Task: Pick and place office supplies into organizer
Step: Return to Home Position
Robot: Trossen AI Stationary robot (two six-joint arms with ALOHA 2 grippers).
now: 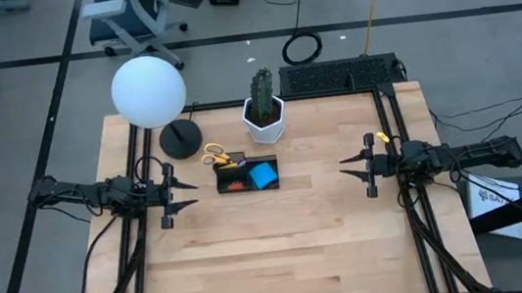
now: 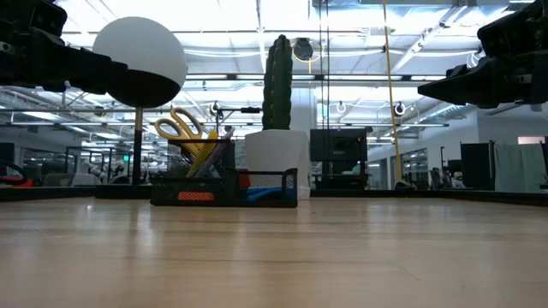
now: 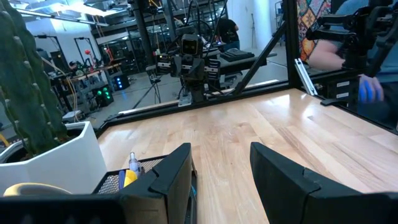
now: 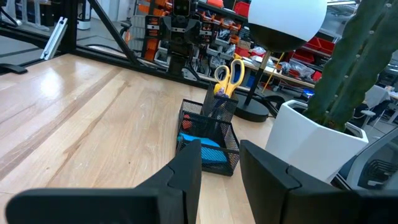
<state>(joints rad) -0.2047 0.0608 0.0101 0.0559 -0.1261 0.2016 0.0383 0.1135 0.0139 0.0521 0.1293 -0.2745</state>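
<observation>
High view showed a black mesh organizer (image 1: 246, 167) holding yellow-handled scissors (image 1: 215, 156) and a square blue pad (image 1: 263, 175); left gripper (image 1: 195, 193) and right gripper (image 1: 343, 171) both released.

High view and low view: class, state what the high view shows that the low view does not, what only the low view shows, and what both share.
Only the high view: both arms at full length, with the left gripper and the right gripper open on either side of the organizer and apart from it, and the whole outline of the table. Only the low view: the organizer's mesh wall seen side-on, and the ceiling lights beyond. Both: the yellow-handled scissors standing in the organizer, the cactus behind it, and the white lamp globe.
</observation>
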